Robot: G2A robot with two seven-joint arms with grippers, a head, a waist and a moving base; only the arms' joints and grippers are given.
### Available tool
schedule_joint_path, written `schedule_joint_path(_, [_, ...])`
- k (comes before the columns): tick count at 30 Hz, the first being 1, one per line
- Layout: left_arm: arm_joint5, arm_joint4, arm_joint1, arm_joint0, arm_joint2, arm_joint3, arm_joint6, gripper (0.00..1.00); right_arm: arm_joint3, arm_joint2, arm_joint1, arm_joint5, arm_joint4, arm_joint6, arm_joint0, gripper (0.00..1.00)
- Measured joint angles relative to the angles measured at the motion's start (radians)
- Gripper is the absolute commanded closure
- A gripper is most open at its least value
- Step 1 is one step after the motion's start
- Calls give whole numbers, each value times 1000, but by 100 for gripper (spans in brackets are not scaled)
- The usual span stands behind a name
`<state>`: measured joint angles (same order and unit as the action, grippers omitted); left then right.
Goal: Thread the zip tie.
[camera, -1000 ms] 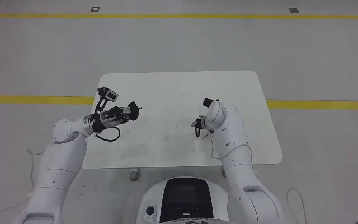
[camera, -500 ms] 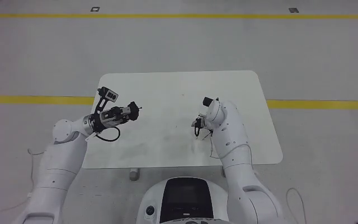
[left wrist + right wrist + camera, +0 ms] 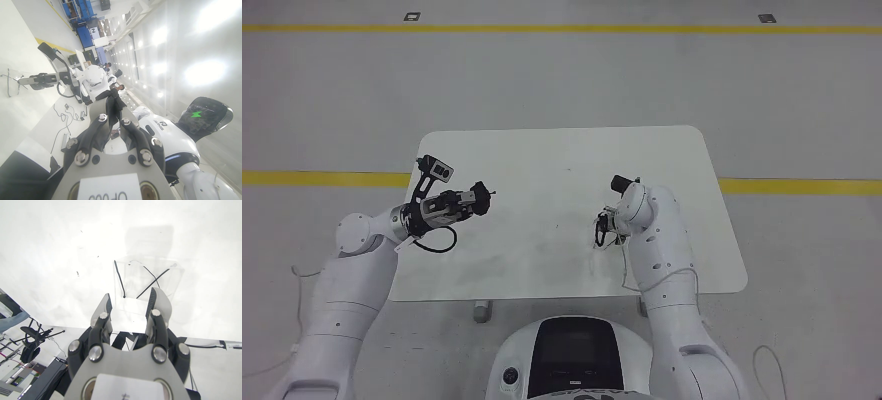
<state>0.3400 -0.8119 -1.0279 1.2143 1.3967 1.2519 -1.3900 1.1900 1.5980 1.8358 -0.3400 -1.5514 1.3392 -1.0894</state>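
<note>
Right pincer (image 3: 130, 303) spread, facing clear box (image 3: 177, 279); left pincer (image 3: 112, 98) closed.

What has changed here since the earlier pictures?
The right arm's wrist shifted slightly to the robot's right and a little toward its body, carrying the right gripper along; its jaws stand open over the clear box of zip ties. Nothing was taken hold of or let go. The left gripper stayed where it was.
</note>
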Motion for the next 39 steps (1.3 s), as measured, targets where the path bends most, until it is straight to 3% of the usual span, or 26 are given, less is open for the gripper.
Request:
schedule_joint_path(21, [0, 0, 0, 0, 0, 0, 0, 100, -208, 50, 4, 0, -19, -119, 75, 65])
schedule_joint_path(30, [0, 0, 0, 0, 0, 0, 0, 100, -230, 54, 5, 0, -19, -139, 84, 65])
schedule_joint_path(39, [0, 0, 0, 0, 0, 0, 0, 100, -210, 38, 2, 0, -19, -137, 73, 83])
